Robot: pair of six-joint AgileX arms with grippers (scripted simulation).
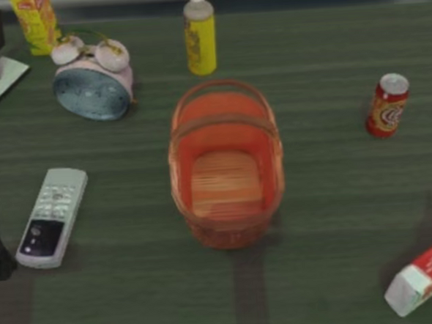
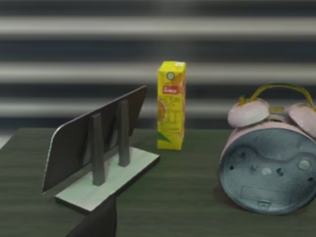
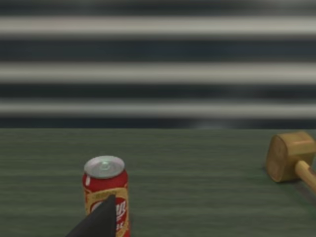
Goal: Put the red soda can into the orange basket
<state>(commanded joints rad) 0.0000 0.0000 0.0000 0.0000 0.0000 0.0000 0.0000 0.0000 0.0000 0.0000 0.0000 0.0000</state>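
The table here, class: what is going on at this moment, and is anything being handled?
Nothing is being handled yet. The red soda can stands upright on the table's right side, apart from the orange basket in the middle, which holds nothing. In the right wrist view the can sits just beyond a dark fingertip, so the right arm seems pointed at it but is not gripping it. The left arm is parked at the left edge, near the remote.

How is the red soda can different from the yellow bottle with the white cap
The red soda can is short, red, with a silver top; the yellow bottle is taller, yellow, white-capped. The can stands right of the orange basket, the bottle beyond it. Both stand upright, outside the basket.
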